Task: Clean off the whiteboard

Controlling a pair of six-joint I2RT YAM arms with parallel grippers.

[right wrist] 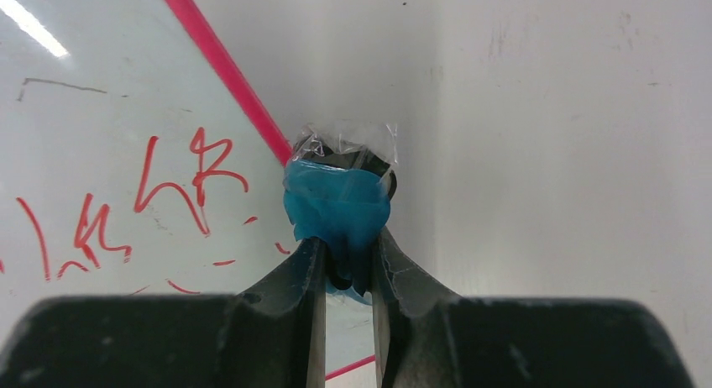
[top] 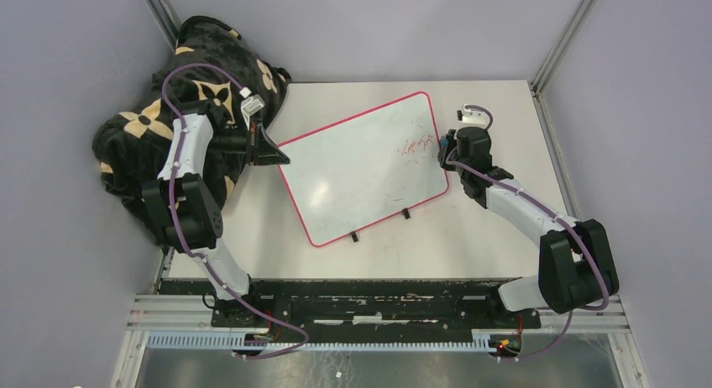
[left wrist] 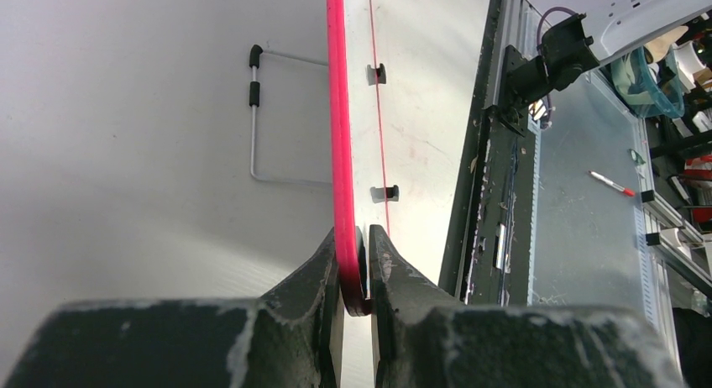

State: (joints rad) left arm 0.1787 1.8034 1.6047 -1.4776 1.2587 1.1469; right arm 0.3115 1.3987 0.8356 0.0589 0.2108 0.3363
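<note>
1. Two tools are closed: the left tool [left wrist: 354, 241] pinches the red rim of the whiteboard [top: 353, 174] at its left corner.
2. The right tool [right wrist: 346, 249] grips a blue-taped pad [right wrist: 336, 205] at the board's right edge, beside red writing [right wrist: 172, 191].
3. The board sits askew on the counter [top: 479, 237].

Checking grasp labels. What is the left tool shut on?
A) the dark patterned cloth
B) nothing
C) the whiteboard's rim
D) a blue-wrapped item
C: the left wrist view shows the left tool clamped on the whiteboard at its red-pink rim; the blue-wrapped item sits in the right tool.
</note>
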